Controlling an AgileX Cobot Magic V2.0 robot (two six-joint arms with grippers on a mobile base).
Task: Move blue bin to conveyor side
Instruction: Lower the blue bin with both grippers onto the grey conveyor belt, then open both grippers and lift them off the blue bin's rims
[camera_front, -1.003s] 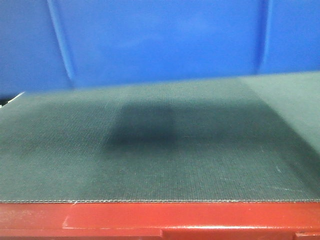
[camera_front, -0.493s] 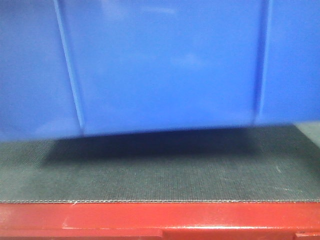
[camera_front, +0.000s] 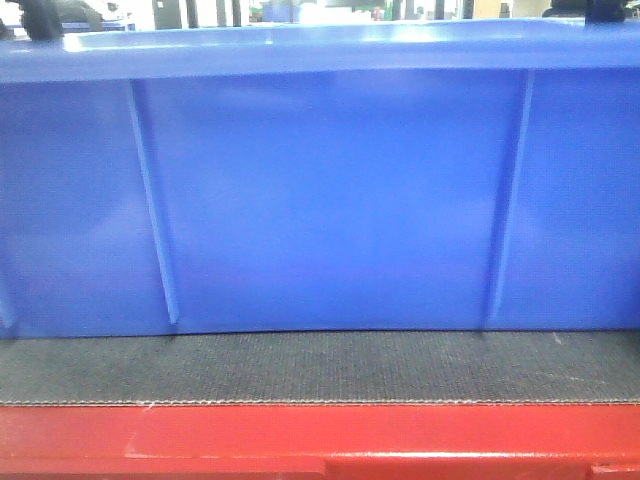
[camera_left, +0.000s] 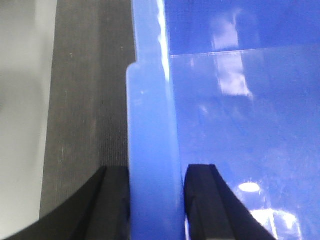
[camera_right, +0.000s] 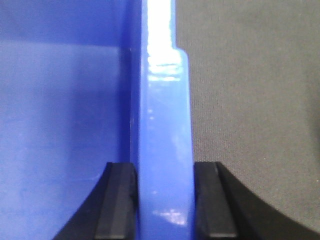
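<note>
We see the blue bin (camera_front: 330, 200) resting on the conveyor side (camera_front: 320, 368) — our left gripper (camera_left: 155, 200) and right gripper (camera_right: 165, 200) each clamp its rim.

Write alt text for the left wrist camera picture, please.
The left pincer clamps the thick rim of the blue bin, one black finger outside and one inside. Left of the rim lies the dark woven conveyor belt; the bin's glossy interior fills the right.

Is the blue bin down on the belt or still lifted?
Down: the blue bin sits level, its bottom edge meeting the belt with no gap or shadow beneath.
</note>
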